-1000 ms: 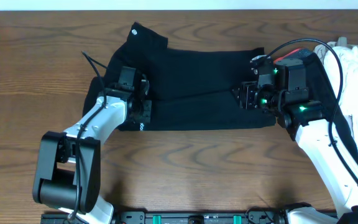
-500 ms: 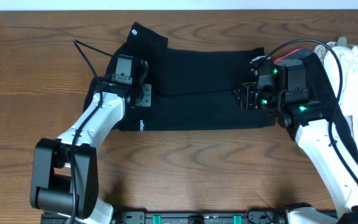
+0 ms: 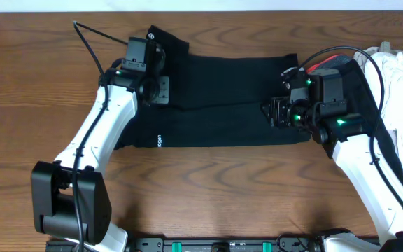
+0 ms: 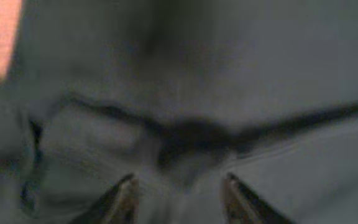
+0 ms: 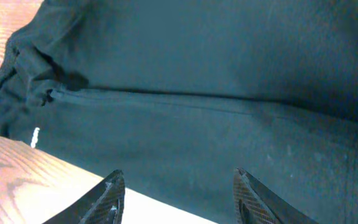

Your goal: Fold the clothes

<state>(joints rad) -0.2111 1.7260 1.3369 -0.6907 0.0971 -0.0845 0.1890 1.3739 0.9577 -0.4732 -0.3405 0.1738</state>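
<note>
Mid-fold: black T-shirt (image 3: 222, 105) doubled on surface (image 3: 19, 105). Gripping nothing w/ L claw (image 3: 161, 89) or R claw (image 3: 274, 112), both open over fabric. Next prob.: pinch ends, fold across.

We reach our left arm far forward, the left hand (image 3: 158, 89) pointing down, its fingers parted and empty. Our right arm bends in from the side, the right hand (image 3: 277, 112) aimed leftward, fingers spread, gripping nothing.
</note>
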